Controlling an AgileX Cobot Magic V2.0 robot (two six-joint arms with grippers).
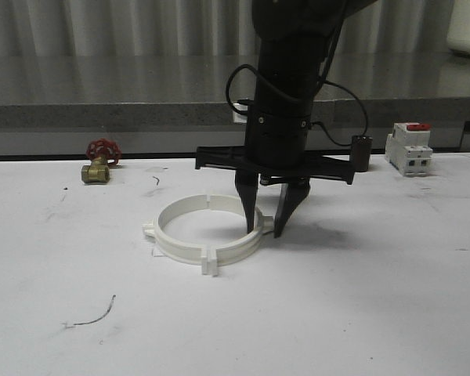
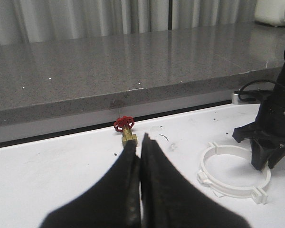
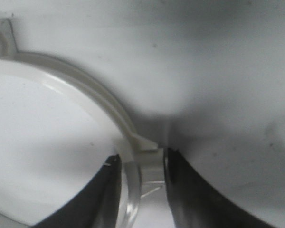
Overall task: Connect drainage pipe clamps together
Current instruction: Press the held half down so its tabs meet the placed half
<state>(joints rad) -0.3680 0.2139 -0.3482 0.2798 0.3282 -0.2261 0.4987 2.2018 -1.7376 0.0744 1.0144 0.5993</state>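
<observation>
The two white drainage pipe clamps lie on the white table closed into one ring, the left half (image 1: 189, 251) meeting the right half (image 1: 189, 205) at tabbed joints. My right gripper (image 1: 263, 230) comes down from above on the ring's right side. One finger is inside the band and the other is outside, against the outer lug (image 3: 149, 153). In the right wrist view both fingers straddle the band (image 3: 85, 90) and lug, but this gripper (image 3: 142, 166) is not yet shut on the clamp. My left gripper (image 2: 140, 145) is shut and holds nothing, hovering left of the ring (image 2: 228, 190).
A brass valve with a red handwheel (image 1: 100, 163) stands at the back left. At the back right sits a white breaker with a red top (image 1: 409, 149). A grey stone ledge (image 1: 102, 113) runs behind the table. A thin wire scrap (image 1: 95, 313) lies near the front left.
</observation>
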